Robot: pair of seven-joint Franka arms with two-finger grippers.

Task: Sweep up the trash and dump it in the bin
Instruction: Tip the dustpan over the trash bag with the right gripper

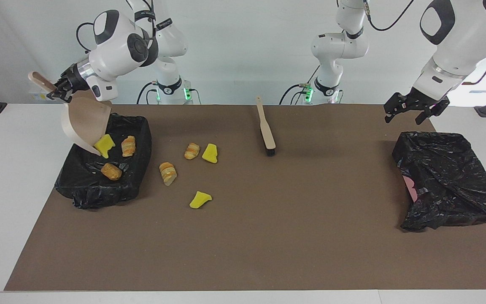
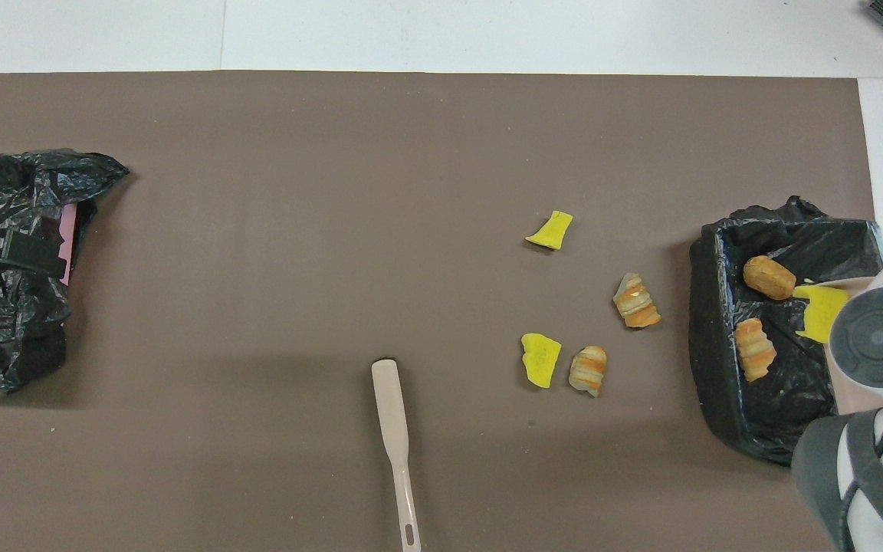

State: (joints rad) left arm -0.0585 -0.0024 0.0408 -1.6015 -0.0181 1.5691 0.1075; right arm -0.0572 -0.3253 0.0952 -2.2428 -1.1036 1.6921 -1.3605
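My right gripper [image 1: 59, 89] is shut on the handle of the beige dustpan [image 1: 85, 124]. It holds the pan steeply tipped over the black-lined bin [image 1: 141, 147] at the right arm's end. A yellow piece of trash [image 1: 104, 145] sits at the pan's lower lip, over the bin. Two tan pastry pieces [image 1: 128, 145] [image 1: 111, 171] lie in the bin [image 2: 717, 307]. Beside the bin, two pastry lumps [image 2: 635, 301] [image 2: 589, 369] and two yellow chunks [image 2: 551, 230] [image 2: 541, 359] lie on the mat. My left gripper [image 1: 411, 110] hangs open and empty over the other black bag.
A beige brush [image 1: 266, 128] with dark bristles lies on the mat near the robots, between the two arms. A crumpled black bag [image 1: 445, 177] with a bit of pink showing sits at the left arm's end. The brown mat [image 1: 268, 236] covers most of the white table.
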